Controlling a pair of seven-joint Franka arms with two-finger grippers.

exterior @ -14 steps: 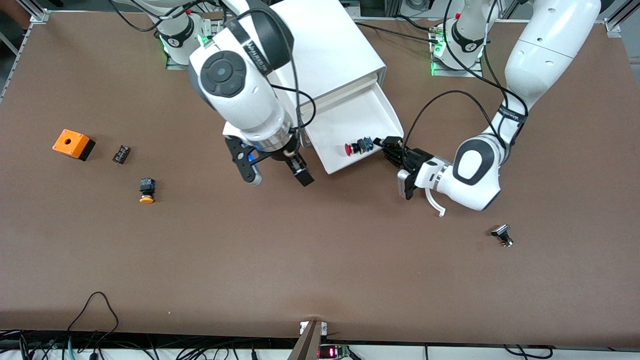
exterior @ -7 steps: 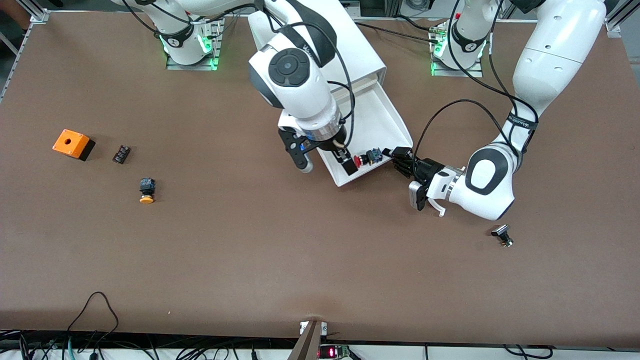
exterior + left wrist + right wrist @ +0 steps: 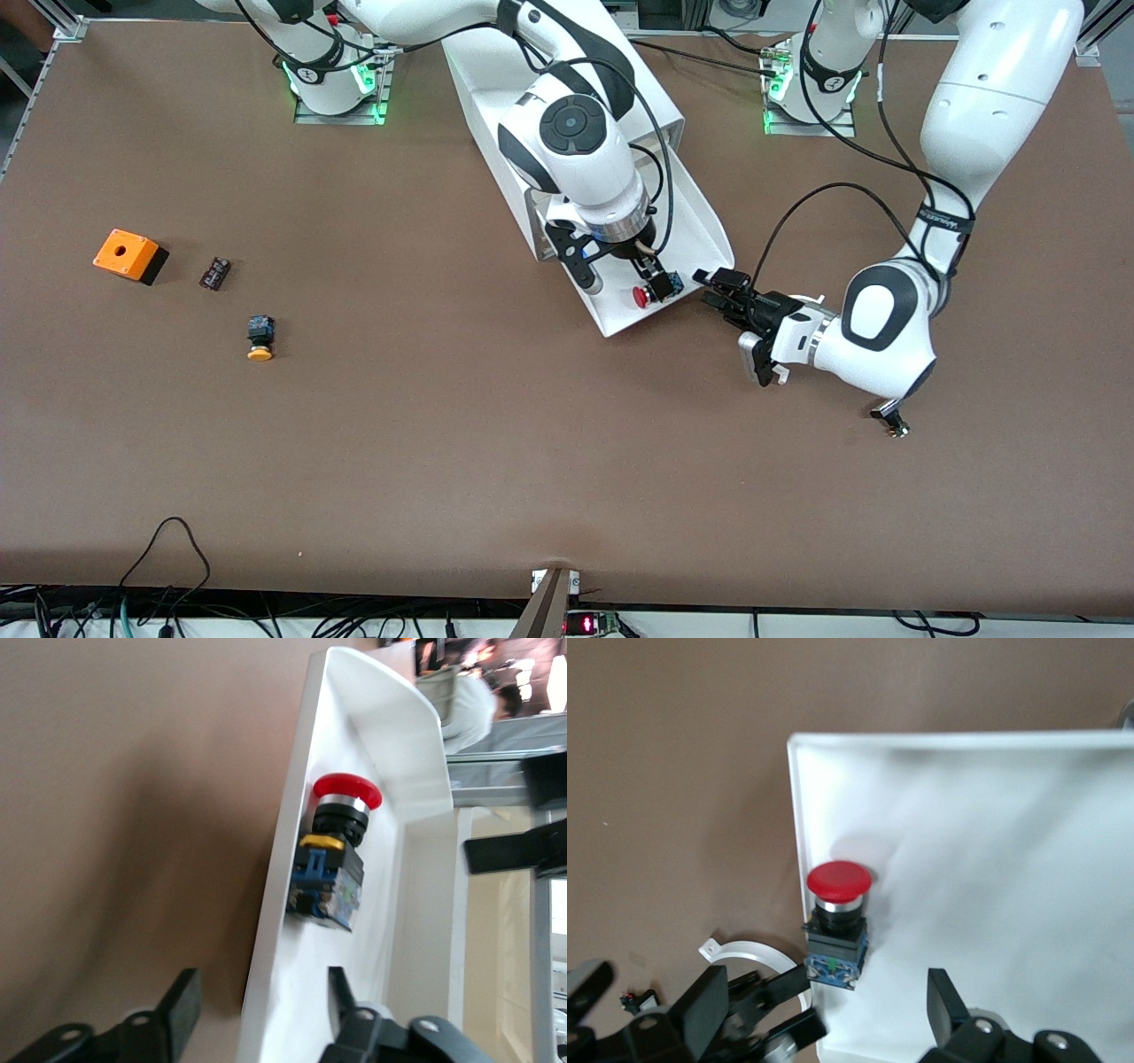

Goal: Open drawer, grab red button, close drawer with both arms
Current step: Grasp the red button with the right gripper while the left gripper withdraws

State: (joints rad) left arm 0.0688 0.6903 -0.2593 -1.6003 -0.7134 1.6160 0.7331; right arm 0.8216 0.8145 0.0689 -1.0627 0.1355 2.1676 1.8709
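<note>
The drawer (image 3: 620, 316) stands pulled out of the white cabinet (image 3: 477, 93), a shallow white tray. The red-capped button (image 3: 641, 297) lies on its side in it, against the front wall, also in the left wrist view (image 3: 335, 859) and the right wrist view (image 3: 837, 904). My right gripper (image 3: 623, 282) hangs open just over the button, a finger on each side of it (image 3: 828, 1010). My left gripper (image 3: 714, 289) is open at the drawer's front corner toward the left arm's end. Its fingers stand on either side of the front wall (image 3: 261, 1001) without touching it.
An orange square box (image 3: 130, 255), a small black part (image 3: 215, 272) and a yellow-capped button (image 3: 260, 339) lie toward the right arm's end. A small black and metal part (image 3: 890, 418) lies near the left arm's elbow.
The drawer slid farther out with the left gripper at its front. The right arm swung from the table beside the drawer to over the button. The left gripper drew back slightly.
</note>
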